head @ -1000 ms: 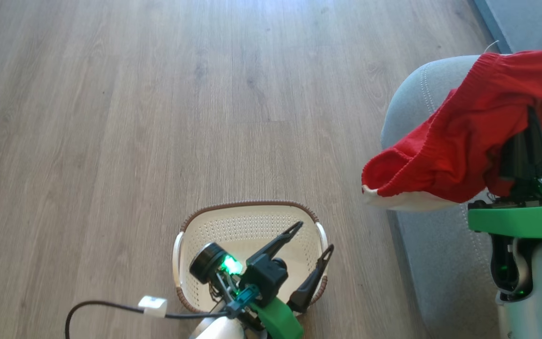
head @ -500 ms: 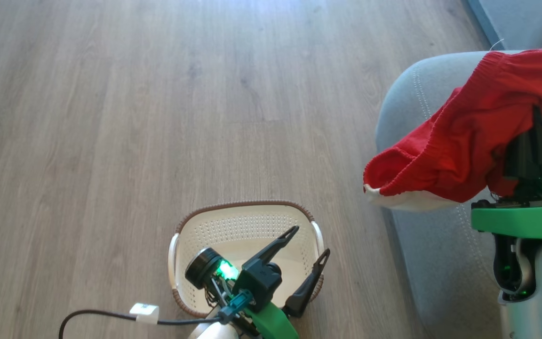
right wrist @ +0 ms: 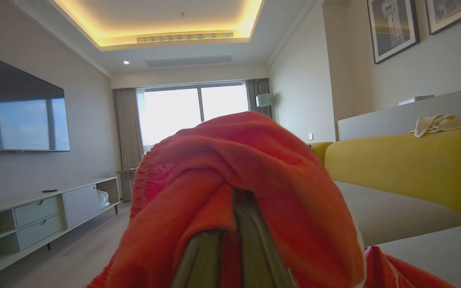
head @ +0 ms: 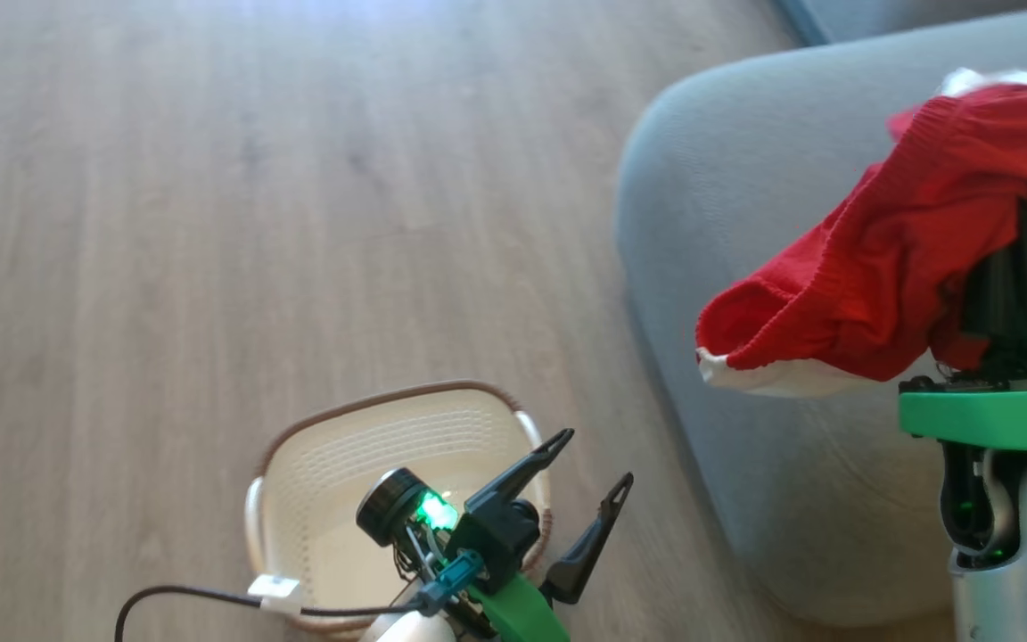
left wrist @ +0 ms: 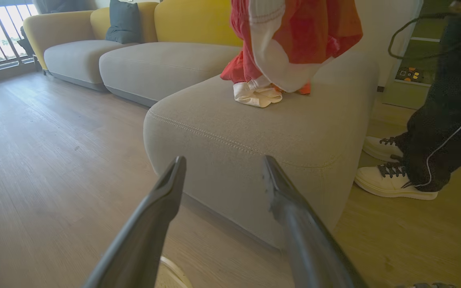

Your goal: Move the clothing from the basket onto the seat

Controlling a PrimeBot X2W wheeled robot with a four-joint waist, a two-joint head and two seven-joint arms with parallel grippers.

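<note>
Clothing (head: 870, 276) hangs pinched in the right gripper (head: 1024, 223) over the seat (head: 727, 205); best lowered well inside its edge before release. Left gripper (head: 595, 456) spread, idle.

The 2 fingers (left wrist: 154, 216) of the left gripper (left wrist: 224, 159) stand spread wide apart above the wooden floor (left wrist: 54, 168), pointing at the grey seat (left wrist: 254, 128) and its stitched front edge. Red and white clothing (left wrist: 294, 36) hangs over the seat, its lowest white folds clear of the top. A person's 2 pale shoes (left wrist: 390, 186) stand just right of the seat.
</note>
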